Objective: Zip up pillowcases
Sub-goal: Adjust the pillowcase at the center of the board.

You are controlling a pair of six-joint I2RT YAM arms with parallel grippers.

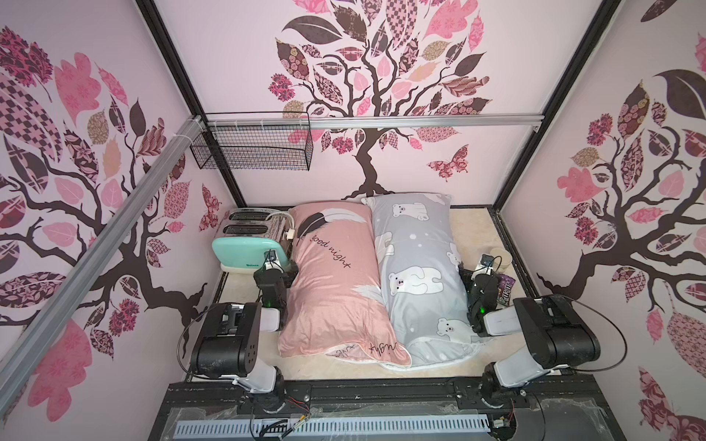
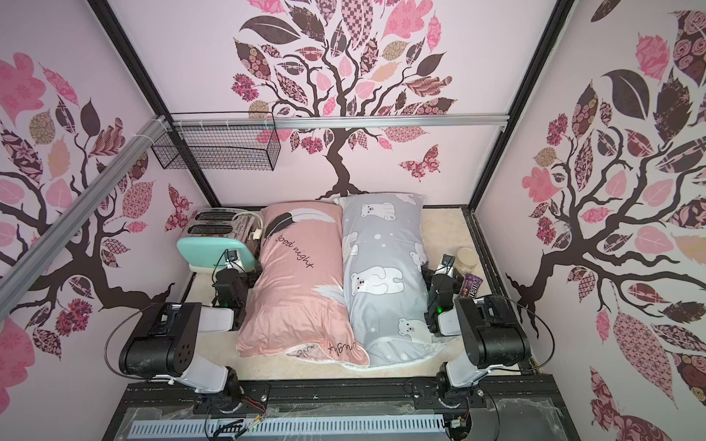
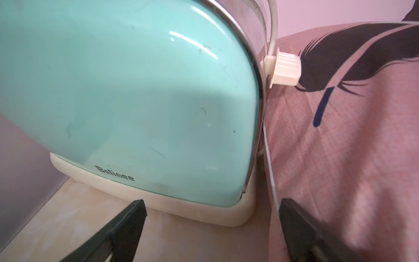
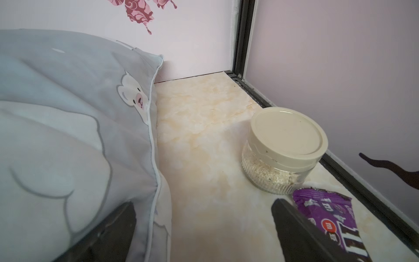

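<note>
Pillowcases number two on your desk (image 1: pixel 470 229): one pink pillowcase (image 1: pixel 328 282) with feathers and "good night" script, and one grey pillowcase (image 1: pixel 416 275) with white polar bears. They lie lengthwise side by side, touching along their long edges, and both sit between your two arms.

Your left gripper (image 1: pixel 288 268) stands just beside the outer long edge of the pink pillowcase (image 3: pixel 340 136), jaws spread wide and holding nothing. In the left wrist view, one of its fingers (image 3: pixel 133 215) hangs over bare desk. The other lies close against the pink fabric, and you cannot tell whether it touches. Straight ahead of this left gripper (image 3: pixel 212 201) stands one mint-green toaster (image 3: pixel 136 90) with two slots, and its one white plug (image 3: pixel 283 68) rests against the pink pillowcase.

Your right gripper (image 1: pixel 467 275) stands just beside the outer long edge of the grey pillowcase (image 4: pixel 68 124). This right gripper (image 4: pixel 202 204) is also wide open and empty. One finger sits close against the grey fabric, and the other lies beside one purple candy packet (image 4: pixel 326 213). Ahead of it, just past the packet, stands one lidded jar (image 4: pixel 285 147).

Behind both grippers, toward the arm bases, the near ends of the two pillowcases look loose, and the pink one shows script upside down. One wire basket (image 1: pixel 252 145) hangs on the back wall, high above and beyond the left gripper.
</note>
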